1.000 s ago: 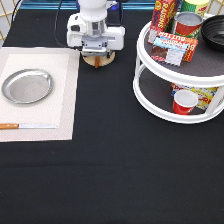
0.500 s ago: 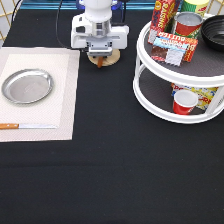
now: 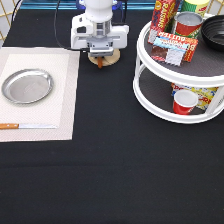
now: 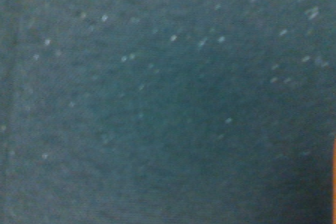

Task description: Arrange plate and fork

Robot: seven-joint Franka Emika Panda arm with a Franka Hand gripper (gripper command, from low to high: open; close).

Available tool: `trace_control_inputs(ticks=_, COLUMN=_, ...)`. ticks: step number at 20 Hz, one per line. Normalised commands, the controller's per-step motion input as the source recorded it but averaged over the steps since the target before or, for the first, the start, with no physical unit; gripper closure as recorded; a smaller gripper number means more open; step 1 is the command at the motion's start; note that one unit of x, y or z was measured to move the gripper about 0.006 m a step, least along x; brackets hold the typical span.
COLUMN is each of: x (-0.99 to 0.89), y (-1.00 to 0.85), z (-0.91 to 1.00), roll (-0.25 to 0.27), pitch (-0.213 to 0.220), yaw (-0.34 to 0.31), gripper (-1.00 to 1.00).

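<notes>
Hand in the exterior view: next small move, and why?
Probably lift straight up. The hand sits over the wooden disc at the exterior view's top, where a brown tip, likely the fork, shows beneath it. The plate already lies on the placemat with only the knife nearby.

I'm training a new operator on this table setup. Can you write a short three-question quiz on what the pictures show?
1. True or false: the round shiny silver metal plate lies on the pale placemat.
2. The gripper hangs over which object? A) the red cup B) the small round tan wooden disc C) the wooden-handled knife
3. Fill in: the red cup stands on the ___ tier of the white two-tier round rack.

Key: 1 true; 2 B; 3 lower.
</notes>
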Motion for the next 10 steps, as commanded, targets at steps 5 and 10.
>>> trace_control_inputs(ticks=5, x=0.03, y=-0.75, z=0.69, roll=0.116, pitch=-0.036, yaw=0.027, gripper=1.00)
trace_control_inputs(ticks=10, x=0.09, y=-0.74, z=0.55, roll=0.152, pitch=0.000, yaw=-0.008, gripper=1.00)
